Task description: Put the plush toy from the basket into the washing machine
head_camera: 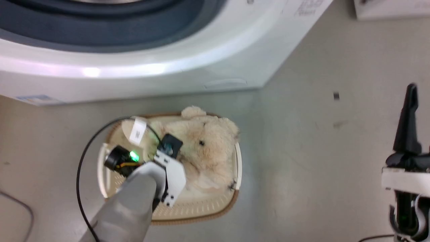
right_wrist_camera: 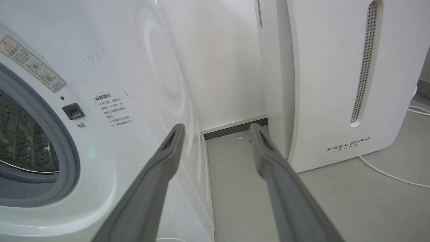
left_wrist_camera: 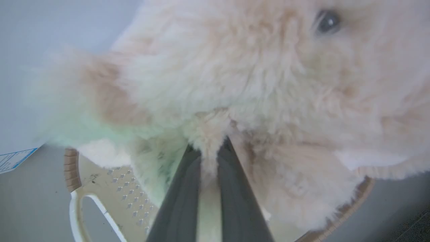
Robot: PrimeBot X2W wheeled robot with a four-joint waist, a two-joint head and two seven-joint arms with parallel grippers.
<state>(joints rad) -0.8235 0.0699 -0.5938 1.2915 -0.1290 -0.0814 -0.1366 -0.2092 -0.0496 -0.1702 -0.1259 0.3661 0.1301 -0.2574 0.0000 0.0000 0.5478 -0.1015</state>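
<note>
The head view shows the plush toy (head_camera: 208, 151) in the basket (head_camera: 198, 220) by the washing machine (head_camera: 151, 72); the left wrist view shows the left gripper (left_wrist_camera: 209, 153) pinching its fur, fingers narrow. The right gripper (right_wrist_camera: 216, 129) stands wide, empty.

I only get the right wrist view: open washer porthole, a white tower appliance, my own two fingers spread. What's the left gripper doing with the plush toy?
Observer: The left gripper is shut on the fluffy cream-beige plush toy, pinching a tuft of its fur.
Operator: Is the toy out of the basket?
Observer: The head view shows it over the oval cream perforated plastic basket, inside the line of the brown rim. I cannot tell whether it has been lifted off the basket's bottom.
</note>
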